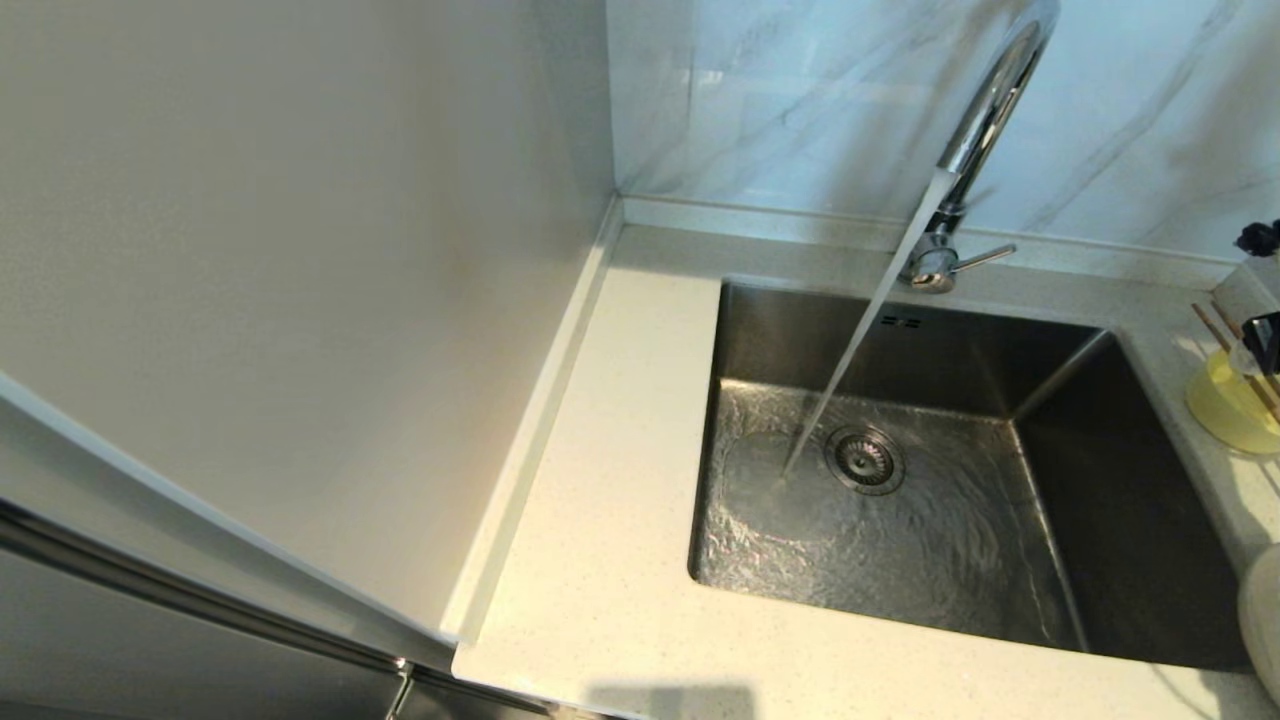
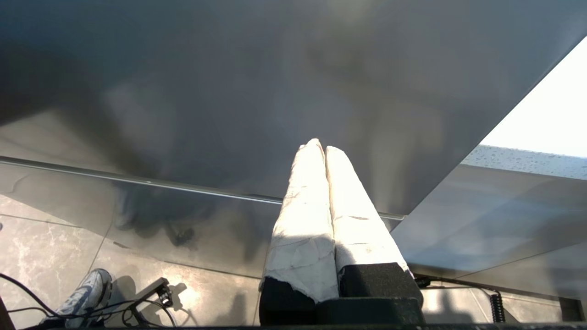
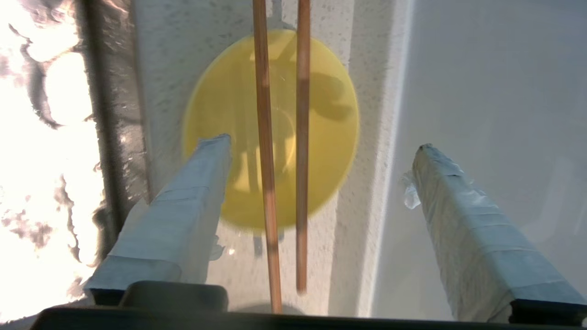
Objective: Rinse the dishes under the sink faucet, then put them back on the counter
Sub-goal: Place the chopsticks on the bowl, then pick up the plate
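The chrome faucet (image 1: 985, 120) runs a stream of water (image 1: 860, 330) into the steel basin (image 1: 1100, 480). On the counter (image 1: 620, 420) right of the basin sits the pale-yellow bowl (image 1: 1235, 405) (image 3: 270, 128), with the two wooden chopsticks (image 1: 1232, 350) (image 3: 300, 137) lying across its rim. My right gripper (image 3: 324, 142) hovers over the bowl, open, its taped fingers (image 3: 192, 197) wide on either side and touching nothing. The edge of the off-white plate (image 1: 1262, 620) shows at the right border. My left gripper (image 2: 321, 145) is shut and empty, parked low and out of the head view.
A tall pale panel (image 1: 300, 250) stands along the counter's left side. The low raised back edge (image 1: 800, 225) runs under the marble wall. In the left wrist view, a grey steel cabinet front (image 2: 229, 91), cables and a shoe (image 2: 87, 293) on the floor.
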You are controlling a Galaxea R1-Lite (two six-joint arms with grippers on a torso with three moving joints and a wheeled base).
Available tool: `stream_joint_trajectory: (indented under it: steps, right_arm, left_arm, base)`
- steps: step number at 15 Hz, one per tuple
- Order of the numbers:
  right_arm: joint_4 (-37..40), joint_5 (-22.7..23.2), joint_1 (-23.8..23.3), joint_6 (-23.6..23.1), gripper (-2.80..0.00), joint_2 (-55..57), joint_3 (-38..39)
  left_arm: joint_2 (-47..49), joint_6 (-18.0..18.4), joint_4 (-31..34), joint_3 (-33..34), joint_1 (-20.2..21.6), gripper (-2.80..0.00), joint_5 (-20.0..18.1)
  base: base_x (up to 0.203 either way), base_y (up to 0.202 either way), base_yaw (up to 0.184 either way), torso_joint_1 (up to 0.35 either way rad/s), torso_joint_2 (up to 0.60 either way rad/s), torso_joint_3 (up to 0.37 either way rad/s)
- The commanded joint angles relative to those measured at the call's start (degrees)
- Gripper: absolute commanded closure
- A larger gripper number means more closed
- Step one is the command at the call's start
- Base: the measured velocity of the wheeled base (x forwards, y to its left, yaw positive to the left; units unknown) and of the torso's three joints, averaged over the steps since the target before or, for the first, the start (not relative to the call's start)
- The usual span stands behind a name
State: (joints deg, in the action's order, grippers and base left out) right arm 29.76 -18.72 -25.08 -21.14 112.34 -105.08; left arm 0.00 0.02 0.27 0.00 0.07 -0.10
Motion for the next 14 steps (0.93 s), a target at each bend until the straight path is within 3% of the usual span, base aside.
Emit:
stream_joint_trajectory:
  steps: [1, 4, 5, 6, 14]
  right_arm:
    - [1.0, 0.2, 0.3, -0.1, -2.80, -5.1, 1.0]
    - [4.3, 3.9, 1.6, 0.3, -2.80, -17.7, 9.6]
    - [5.1, 5.1, 2.1, 0.9, -2.14, -23.2, 14.5]
    - [5.7, 6.2, 2.5, 1.6, 0.00, -28.9, 20.2]
    - [6.9, 9.6, 3.2, 12.9, 0.00, -61.0, 58.9]
  left_arm:
    - [0.0, 0.0, 0.0, 0.0, 0.0, 0.00, 0.0]
    - [0.0, 0.0, 0.0, 0.0, 0.0, 0.00, 0.0]
    - [0.0, 0.0, 0.0, 0.0, 0.0, 0.00, 0.0]
    - [0.0, 0.0, 0.0, 0.0, 0.0, 0.00, -0.1]
    - [0.0, 0.0, 0.0, 0.0, 0.0, 0.00, 0.0]
  base:
    - [0.000, 0.000, 0.000, 0.000, 0.00, 0.000]
    - [0.000, 0.000, 0.000, 0.000, 0.00, 0.000]
    - [0.000, 0.000, 0.000, 0.000, 0.00, 0.000]
    - [0.000, 0.000, 0.000, 0.000, 0.00, 0.000]
    - [0.000, 0.000, 0.000, 0.000, 0.00, 0.000]
